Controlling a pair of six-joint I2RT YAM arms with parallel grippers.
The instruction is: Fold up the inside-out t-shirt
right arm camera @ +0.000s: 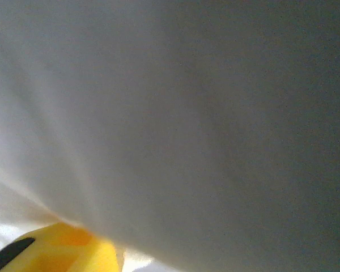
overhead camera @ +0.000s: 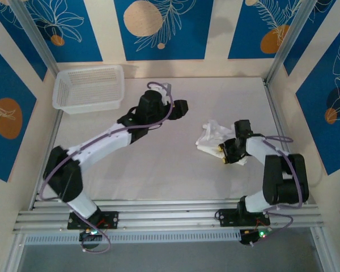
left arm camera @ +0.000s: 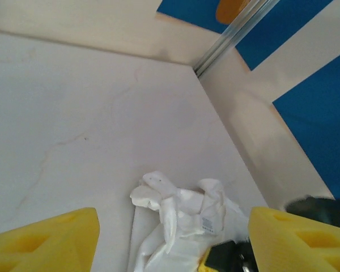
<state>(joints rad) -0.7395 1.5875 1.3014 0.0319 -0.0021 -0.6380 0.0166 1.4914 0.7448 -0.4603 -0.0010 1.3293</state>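
The left arm rises from its base at the near left edge to a bent elbow, then runs its forearm on a diagonal toward the far middle of the surface (overhead camera: 158, 164). There its wrist turns and the left hand (overhead camera: 183, 107) points rightward. A white mesh basket (overhead camera: 89, 88) sits in the far left corner, beyond the arm. In the left wrist view, this hand's yellow fingers (left arm camera: 51, 241) stand spread wide at the two bottom corners, with nothing gripped between them.

The right arm is folded tightly over its base at the near right edge. Its elbow is pushed out to the right and its forearm reaches back leftward. The right hand (overhead camera: 225, 154) is low at the near edge of the inside-out t-shirt (overhead camera: 211, 135). In the right wrist view, white cloth lies across the camera and one yellow finger (right arm camera: 62, 249) shows beneath it. Whether this hand pinches the cloth or merely lies in it, I cannot tell.

The t-shirt lies right of centre on the surface, a short way right of the left hand and apart from it. It is a small crumpled white heap with a flatter, straight-edged panel at its near left side. The left wrist view shows twisted, lumpy folds at its far end and a small printed tag (left arm camera: 208, 222) facing outward among the wrinkles.
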